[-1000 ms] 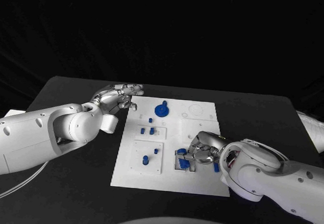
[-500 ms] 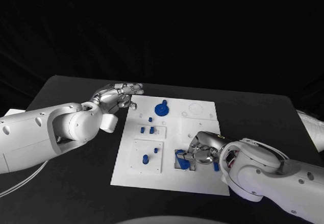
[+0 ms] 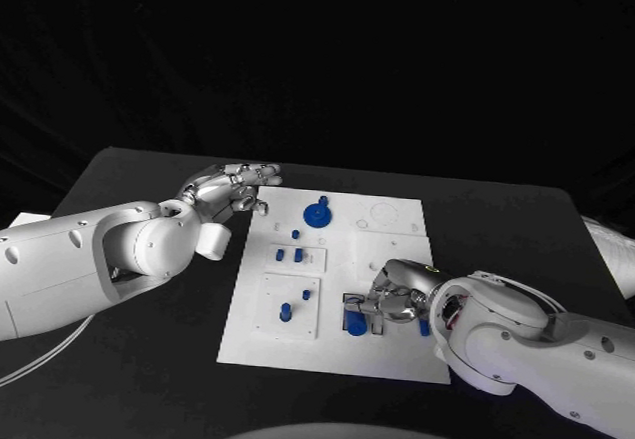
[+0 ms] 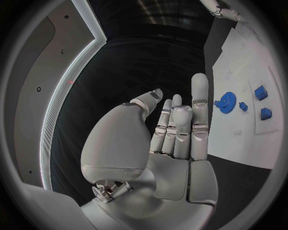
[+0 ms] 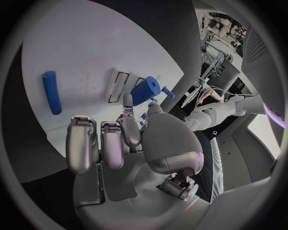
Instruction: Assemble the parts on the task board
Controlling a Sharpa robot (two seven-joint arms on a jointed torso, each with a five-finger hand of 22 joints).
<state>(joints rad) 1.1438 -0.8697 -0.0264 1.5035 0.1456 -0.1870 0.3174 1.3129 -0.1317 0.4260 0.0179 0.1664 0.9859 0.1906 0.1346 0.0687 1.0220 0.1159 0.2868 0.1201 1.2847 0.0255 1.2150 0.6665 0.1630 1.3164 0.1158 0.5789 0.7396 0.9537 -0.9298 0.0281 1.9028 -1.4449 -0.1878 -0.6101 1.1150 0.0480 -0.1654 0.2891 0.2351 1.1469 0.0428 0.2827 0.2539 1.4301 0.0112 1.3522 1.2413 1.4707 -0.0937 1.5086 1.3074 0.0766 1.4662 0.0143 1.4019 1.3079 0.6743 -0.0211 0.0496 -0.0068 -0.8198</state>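
Note:
The white task board [image 3: 253, 341] lies in the middle of the table. My right hand [image 3: 395, 292] hovers over the board's right half, with its other fingers curled. Its thumb and a fingertip [image 5: 127, 101] pinch the end of a short blue cylinder [image 3: 354, 324] [image 5: 147, 91], which is tilted over two narrow slots [image 5: 119, 86]. A blue rod [image 3: 424, 326] [image 5: 51, 92] lies flat beside the hand. A blue gear [image 3: 318, 216] [image 4: 227, 101] sits near the far edge. My left hand [image 3: 233, 188] [image 4: 174, 139] hovers at the board's far left corner, fingers straight, holding nothing.
Small blue pegs stand in two square panels on the board's left half [image 3: 294, 255] [image 3: 286, 314]. Two round recesses [image 3: 383, 217] mark the far right corner. Black table [image 3: 121, 368] surrounds the board on all sides.
The blue cylinder at my right hand's fingertips has sunk and moved slightly toward the board's near edge. The left arm has stayed still.

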